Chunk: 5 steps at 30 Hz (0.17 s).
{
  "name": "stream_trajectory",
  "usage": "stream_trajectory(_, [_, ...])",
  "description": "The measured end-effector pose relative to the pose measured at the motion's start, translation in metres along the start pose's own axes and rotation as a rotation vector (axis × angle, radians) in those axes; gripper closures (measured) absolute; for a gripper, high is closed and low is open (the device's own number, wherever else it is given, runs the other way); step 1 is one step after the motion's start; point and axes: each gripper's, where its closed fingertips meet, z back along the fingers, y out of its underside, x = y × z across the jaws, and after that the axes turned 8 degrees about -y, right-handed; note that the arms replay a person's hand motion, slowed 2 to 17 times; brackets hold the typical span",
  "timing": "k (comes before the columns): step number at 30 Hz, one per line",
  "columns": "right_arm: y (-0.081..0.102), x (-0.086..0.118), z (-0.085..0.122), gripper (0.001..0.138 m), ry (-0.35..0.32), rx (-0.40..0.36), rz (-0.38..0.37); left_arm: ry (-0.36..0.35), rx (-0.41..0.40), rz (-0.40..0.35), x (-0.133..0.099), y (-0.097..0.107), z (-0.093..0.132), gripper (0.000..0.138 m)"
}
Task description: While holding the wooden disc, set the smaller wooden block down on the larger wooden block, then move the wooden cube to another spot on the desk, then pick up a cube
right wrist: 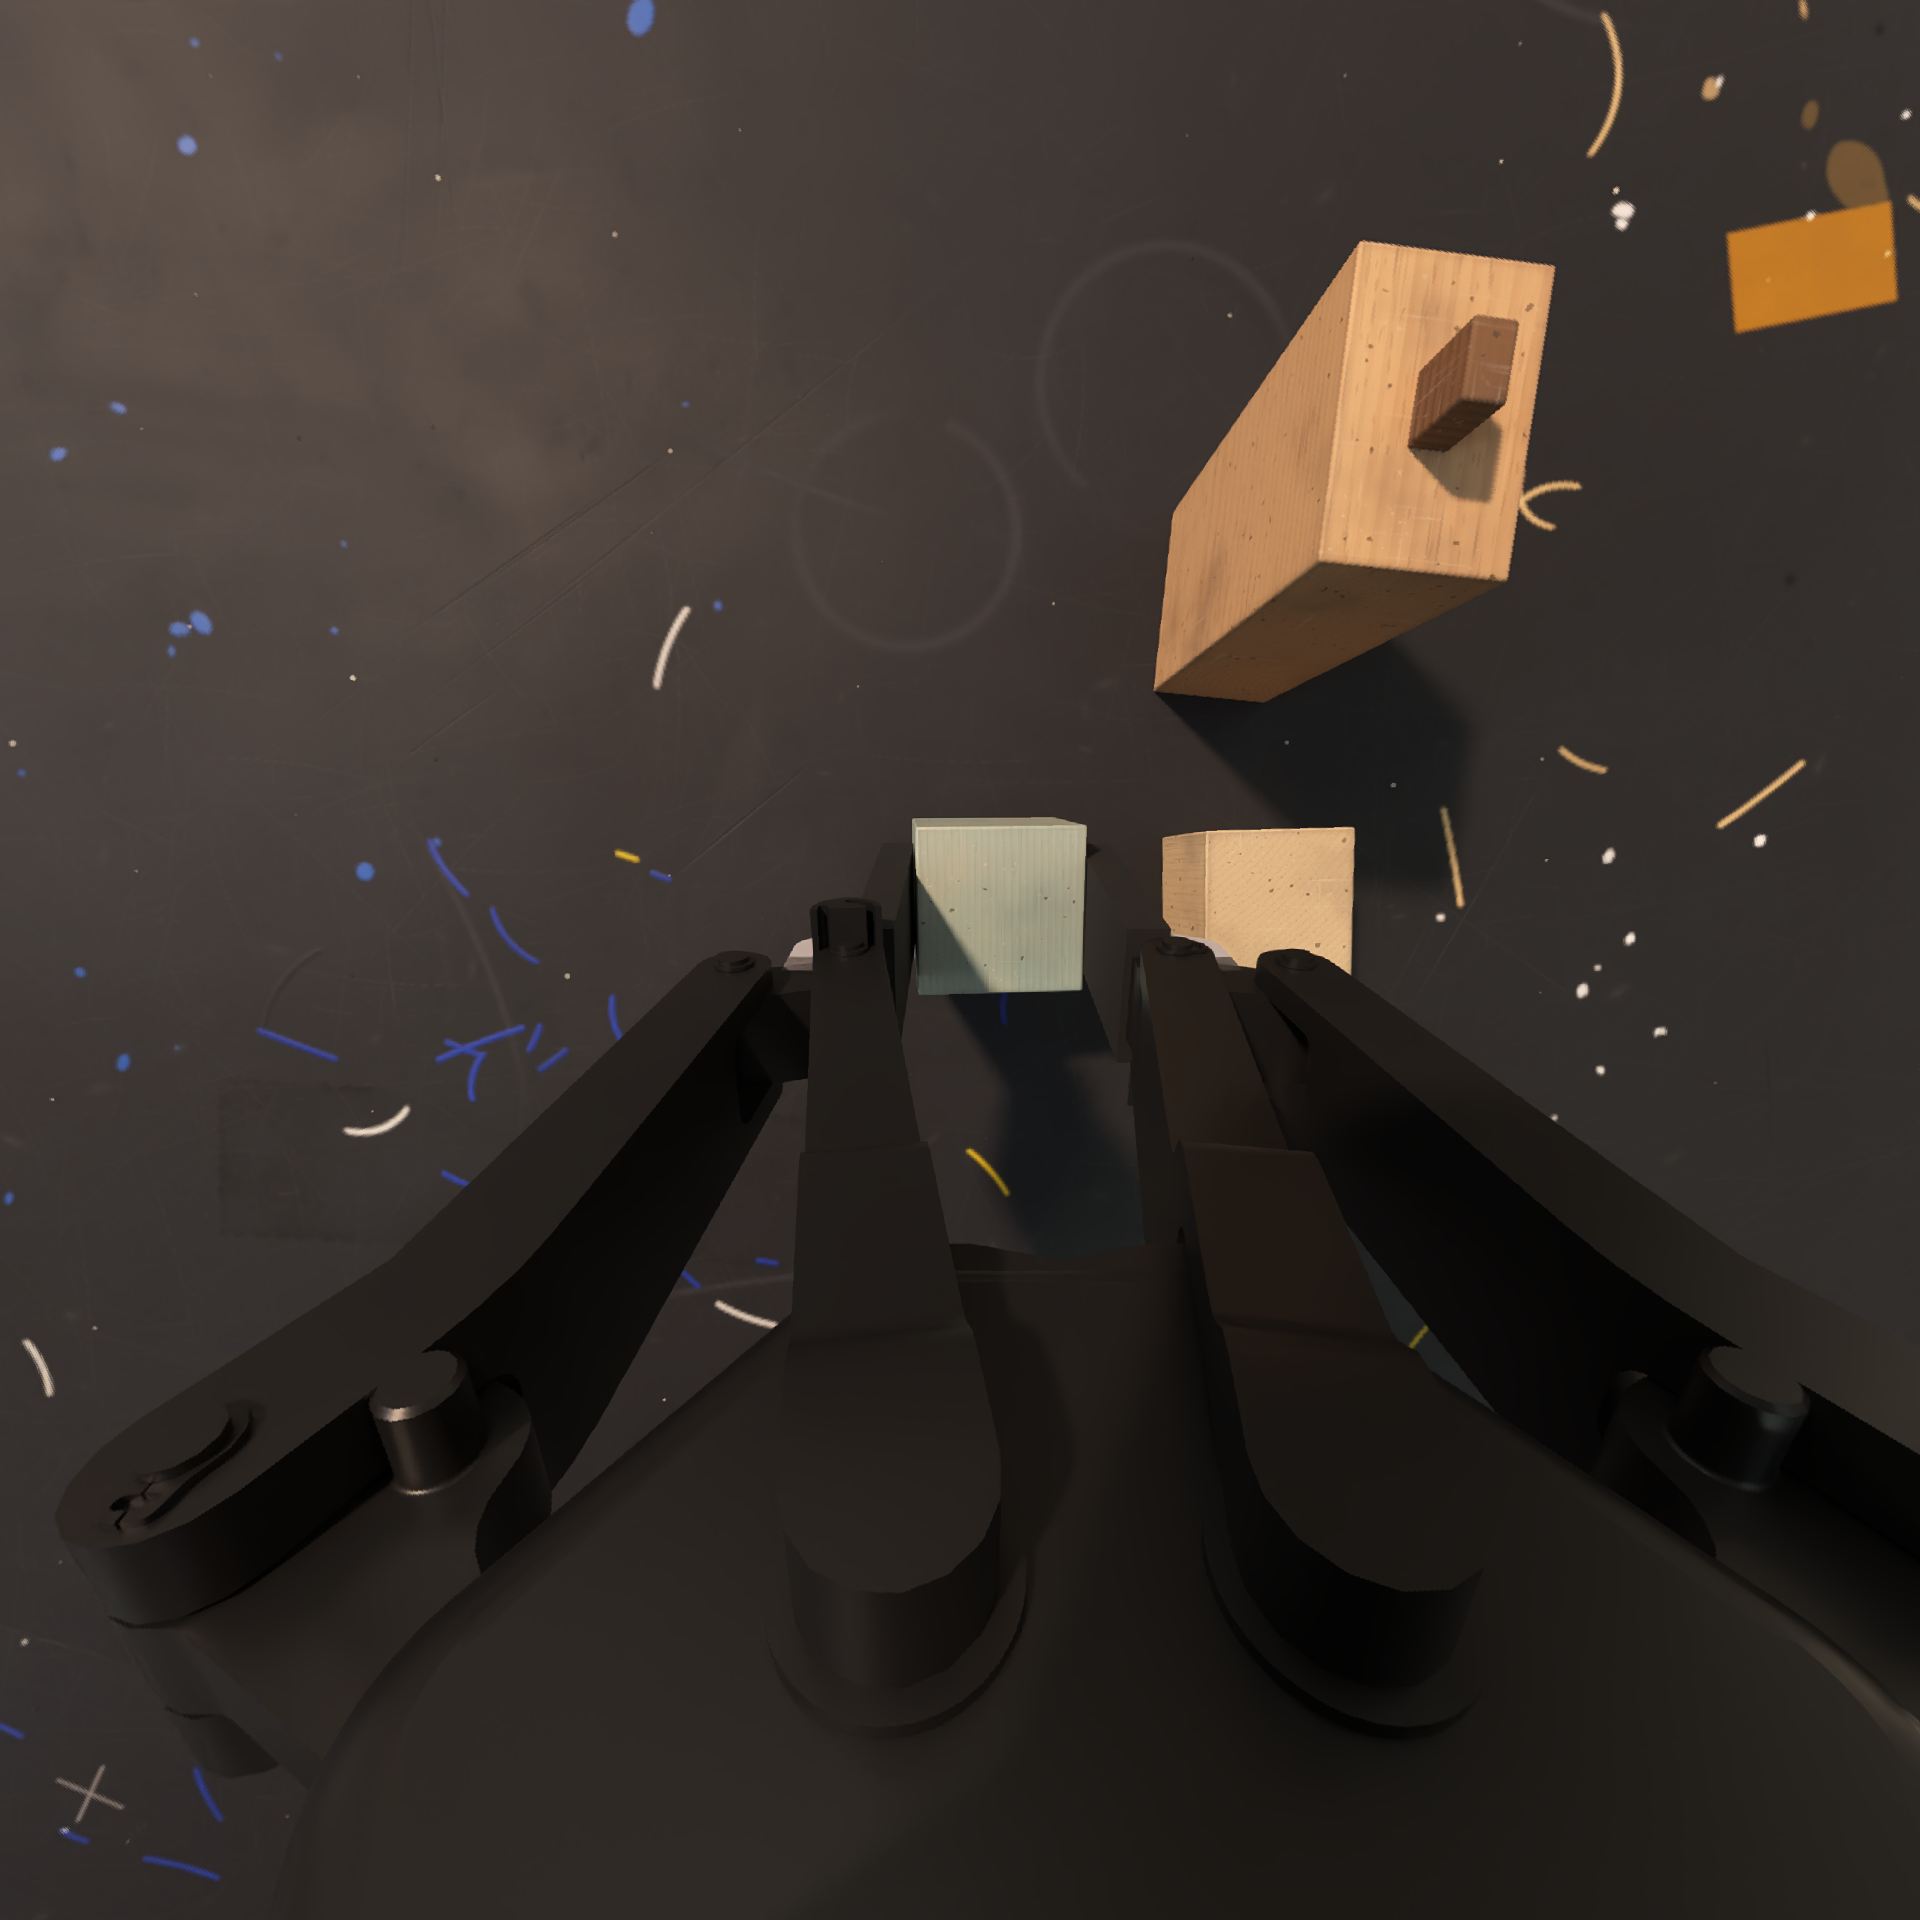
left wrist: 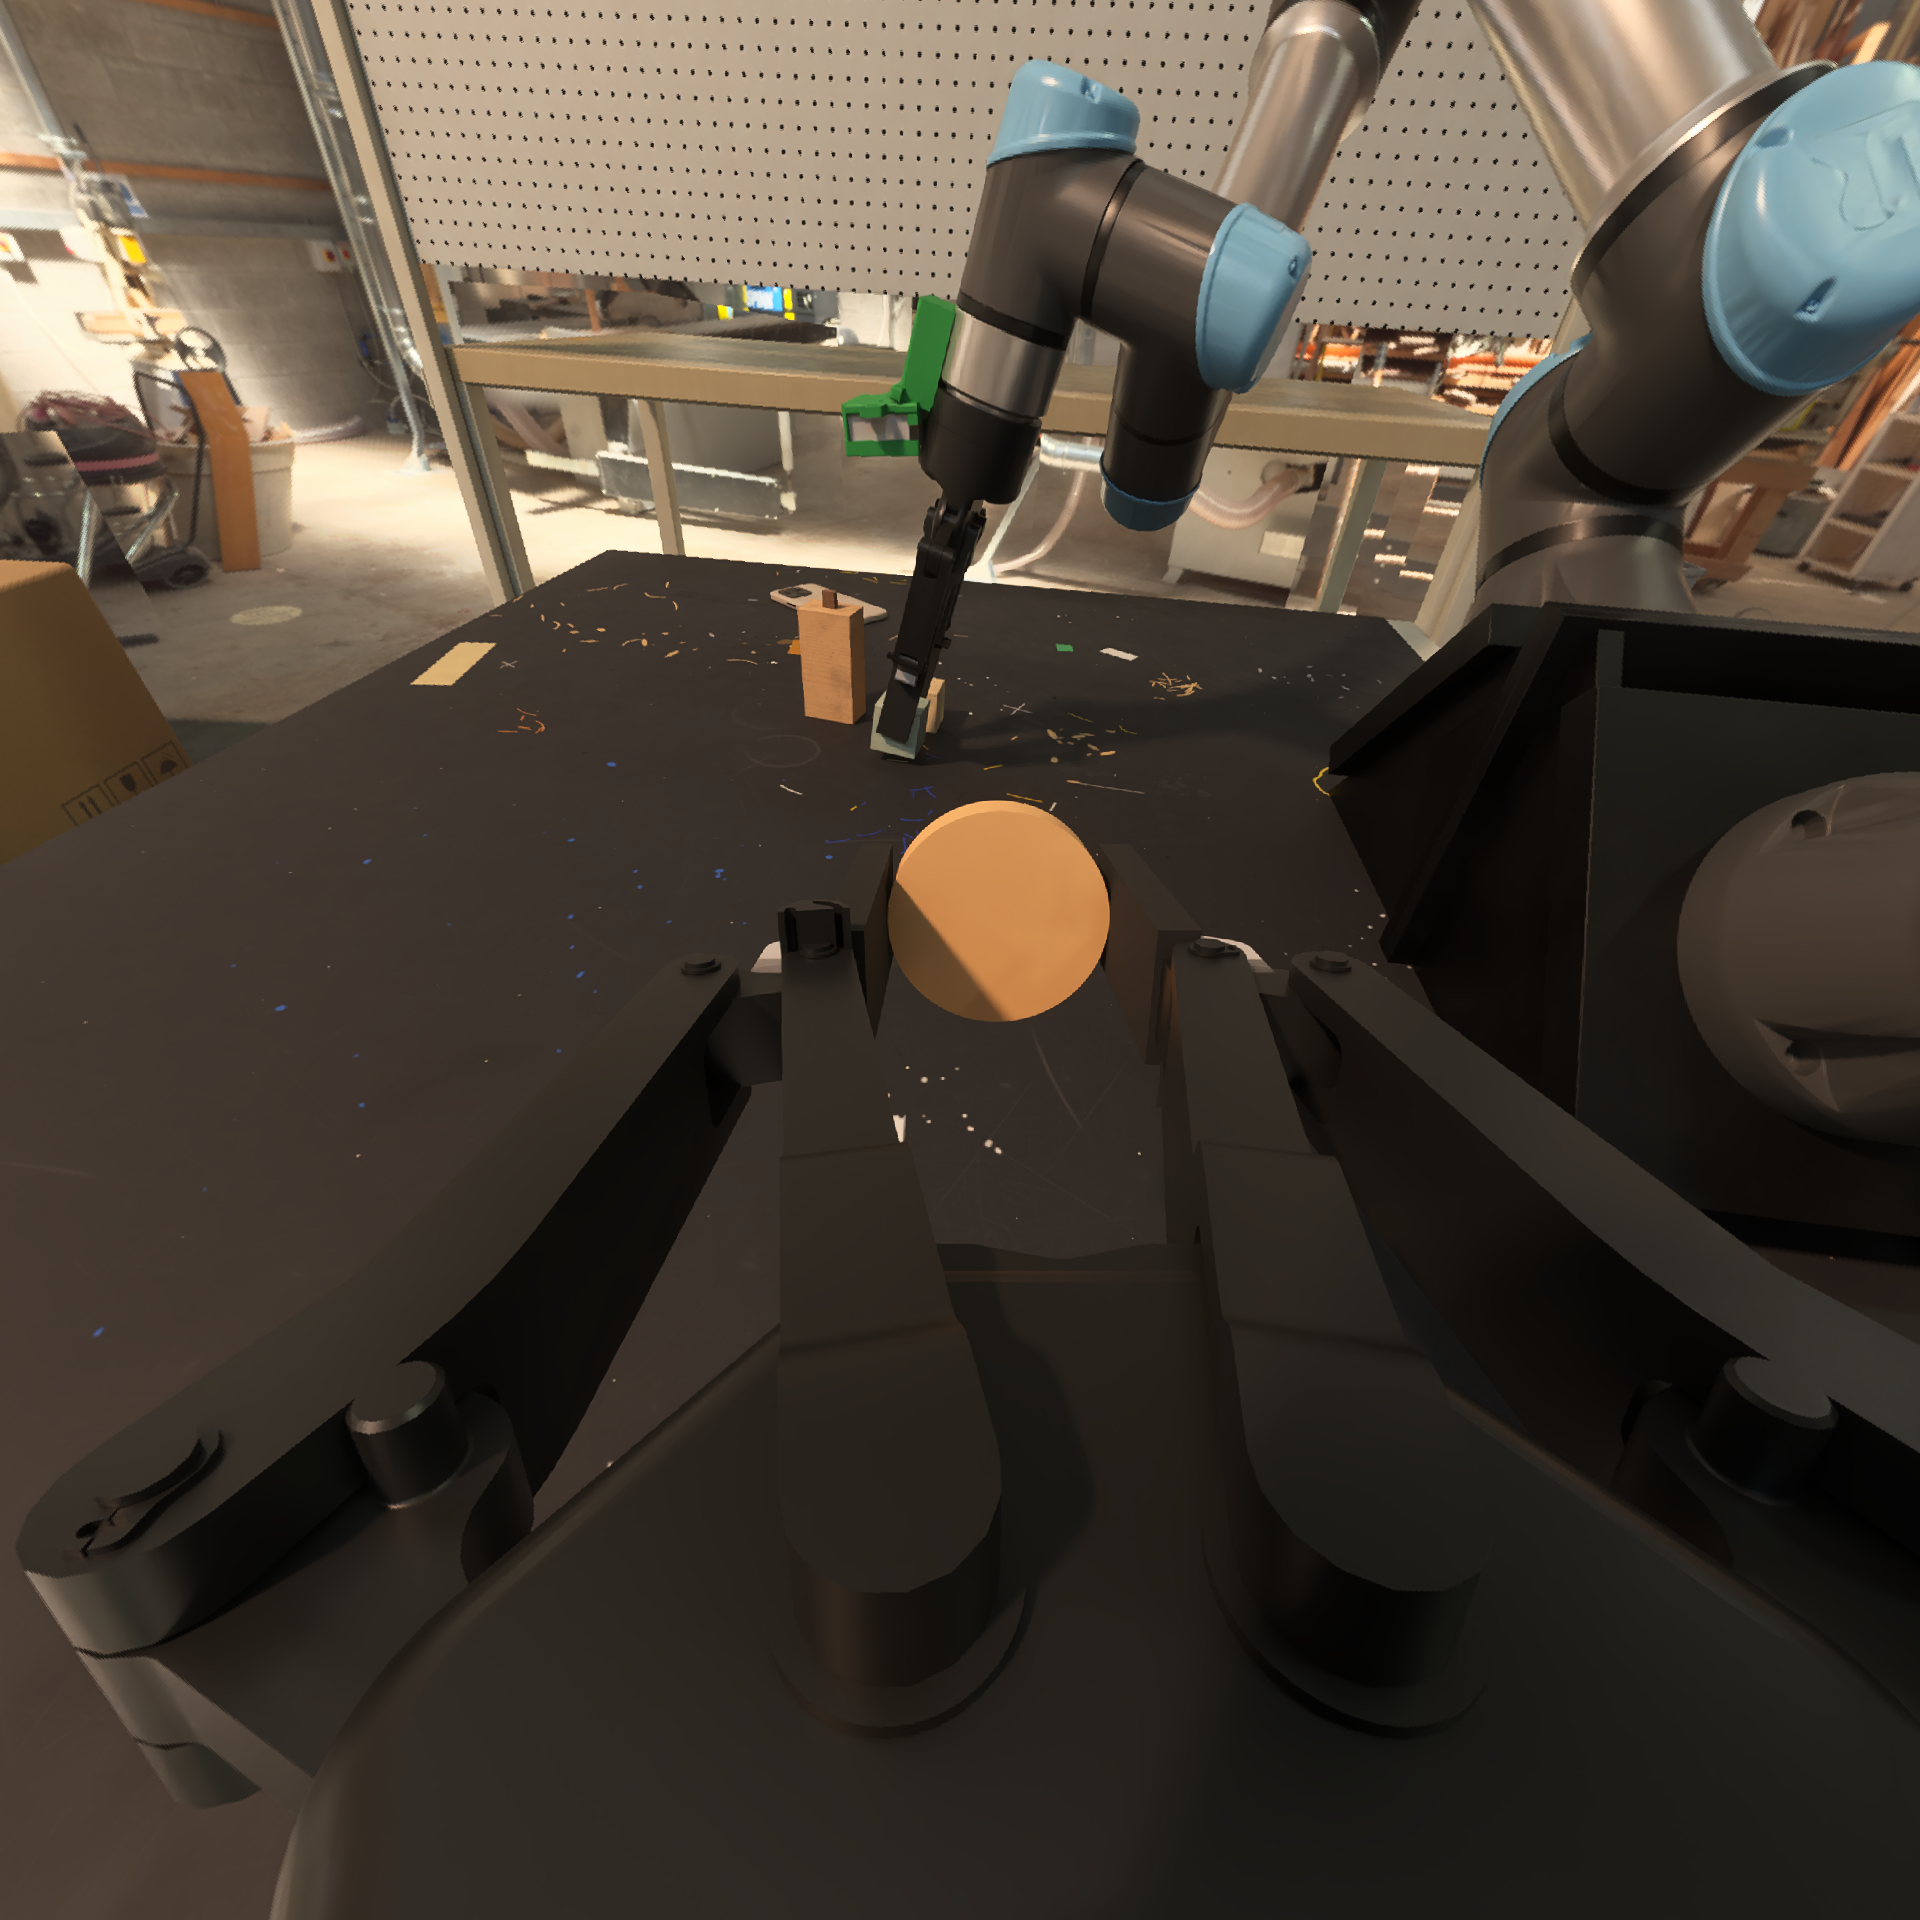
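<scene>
Left gripper [left wrist: 1000, 914] is clamping wooden disc [left wrist: 997, 909], parked aside; right gripper [right wrist: 1000, 914] is closing jaws on pale-green cube [right wrist: 997, 906], apparently for lifting.

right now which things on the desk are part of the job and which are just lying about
Part of the job:
- wooden disc, held in the left gripper
- small dark block on top of the larger wooden block
- pale green cube between the right gripper jaws
- beige cube beside it

Just lying about:
- phone behind the tall block
- cardboard box at the desk's edge
</scene>
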Motion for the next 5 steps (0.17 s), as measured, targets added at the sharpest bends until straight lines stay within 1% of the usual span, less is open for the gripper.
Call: stream_trajectory(5, [0.0002,-0.0018,-0.0036,0.097,0.005,0.006,-0.010,0.000,0.001,0.000,-0.0002,0.0002,0.0004,0.086])
